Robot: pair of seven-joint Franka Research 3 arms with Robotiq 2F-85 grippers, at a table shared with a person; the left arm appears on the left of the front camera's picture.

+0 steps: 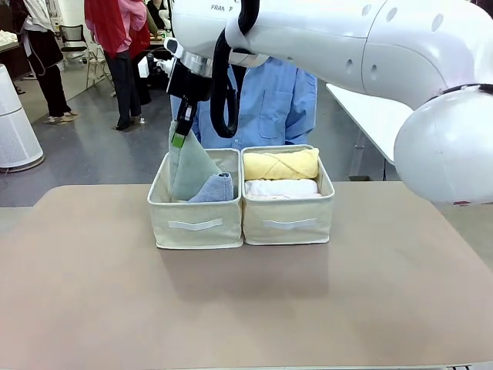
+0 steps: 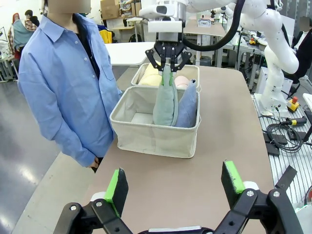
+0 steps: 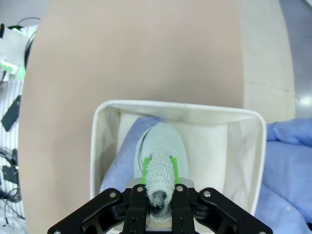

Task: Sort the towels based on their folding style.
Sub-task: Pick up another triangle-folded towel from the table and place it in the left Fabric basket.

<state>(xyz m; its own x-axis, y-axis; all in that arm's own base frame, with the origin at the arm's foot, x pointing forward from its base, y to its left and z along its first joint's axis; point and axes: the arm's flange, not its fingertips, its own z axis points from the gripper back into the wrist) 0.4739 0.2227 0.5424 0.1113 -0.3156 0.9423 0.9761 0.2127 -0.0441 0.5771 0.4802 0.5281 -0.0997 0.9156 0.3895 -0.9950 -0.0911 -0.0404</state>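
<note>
Gripping grey-green cone (image 3: pixel 158 168): right gripper (image 3: pixel 158 170)

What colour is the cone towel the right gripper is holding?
Grey-green cone towel, best seen in the left wrist view, pinched by the right gripper.

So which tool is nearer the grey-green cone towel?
Right. The right tool is shut on the grey-green cone-shaped terry towel's tip over the left beige fabric bin; the left tool hangs open, well back.

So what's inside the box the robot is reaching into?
Two pointy towels stand in the left bin: a grey-green cone, pinched at its tip by the right gripper, and a light blue cone leaning beside it. The towels cover part of the bin's bottom.
</note>
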